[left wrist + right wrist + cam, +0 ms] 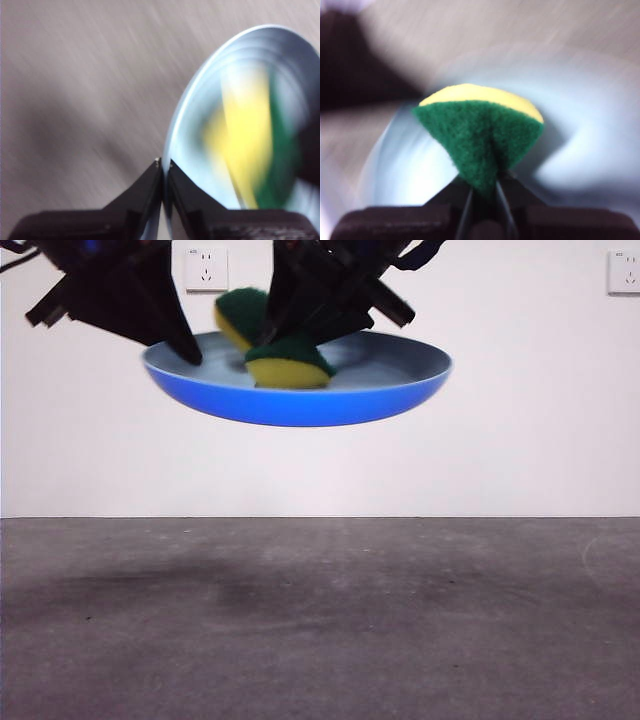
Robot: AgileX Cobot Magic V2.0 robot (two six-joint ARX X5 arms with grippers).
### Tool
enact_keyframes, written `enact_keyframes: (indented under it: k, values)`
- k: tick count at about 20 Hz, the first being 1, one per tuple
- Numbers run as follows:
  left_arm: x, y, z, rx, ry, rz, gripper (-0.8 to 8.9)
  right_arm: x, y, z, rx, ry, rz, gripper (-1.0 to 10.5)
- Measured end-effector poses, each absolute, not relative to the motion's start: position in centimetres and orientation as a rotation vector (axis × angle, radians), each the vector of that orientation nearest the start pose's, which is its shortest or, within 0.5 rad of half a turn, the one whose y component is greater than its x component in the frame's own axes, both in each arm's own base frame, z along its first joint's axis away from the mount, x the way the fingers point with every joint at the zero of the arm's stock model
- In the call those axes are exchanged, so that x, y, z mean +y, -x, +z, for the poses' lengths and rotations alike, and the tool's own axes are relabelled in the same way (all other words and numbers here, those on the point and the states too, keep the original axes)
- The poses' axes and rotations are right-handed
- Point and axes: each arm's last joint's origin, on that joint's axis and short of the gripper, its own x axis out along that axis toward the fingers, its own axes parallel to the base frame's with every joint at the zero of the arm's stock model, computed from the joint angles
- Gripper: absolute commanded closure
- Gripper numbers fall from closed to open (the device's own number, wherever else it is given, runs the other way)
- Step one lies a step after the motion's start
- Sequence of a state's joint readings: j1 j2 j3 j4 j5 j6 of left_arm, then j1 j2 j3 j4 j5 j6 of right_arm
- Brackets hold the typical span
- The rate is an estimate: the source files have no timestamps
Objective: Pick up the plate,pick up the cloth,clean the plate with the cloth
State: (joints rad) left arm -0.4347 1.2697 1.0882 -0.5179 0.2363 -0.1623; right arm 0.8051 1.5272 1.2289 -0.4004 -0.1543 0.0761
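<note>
My left gripper (163, 165) pinches the round blue plastic plate (300, 400) aloft by its rim; my right gripper (484, 187) squeezes the yellow-and-green sponge (289, 362) inside it. Wiping underway; next, sweep across.

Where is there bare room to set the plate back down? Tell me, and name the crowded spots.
The grey table below the lifted plate shows bare across the whole front view, up to the white wall. Crowding is all up on the plate: the left gripper pinches its rim, and the right gripper presses the sponge into the dish.
</note>
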Motion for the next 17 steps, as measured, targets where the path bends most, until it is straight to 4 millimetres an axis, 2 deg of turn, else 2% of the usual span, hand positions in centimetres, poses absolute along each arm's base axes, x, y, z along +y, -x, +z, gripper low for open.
enact_keyframes:
  k: [3,5,8,11,14,17]
  values:
    - [-11.9,-24.4,31.3,0.691,0.085,-0.538,8.22,24.1,-21.9,28.2,0.843,0.221,0.873,9.6]
    - [-11.8,-24.3,31.2,0.709,0.082,-0.535,8.22,23.4,-21.7,27.6,0.894,0.295,0.765,9.6]
    - [-11.6,-23.9,30.7,0.774,0.069,-0.515,8.22,22.5,-22.1,27.5,0.841,0.438,0.478,9.6]
    - [-11.6,-23.6,30.4,0.817,0.075,-0.548,8.22,22.0,-23.0,27.9,0.747,0.475,0.298,9.6]
    - [-11.7,-23.6,30.4,0.829,0.094,-0.605,8.22,22.0,-23.7,28.4,0.683,0.425,0.296,9.6]
    - [-11.6,-23.5,30.4,0.842,0.103,-0.621,8.22,22.5,-24.3,29.2,0.614,0.328,0.397,9.6]
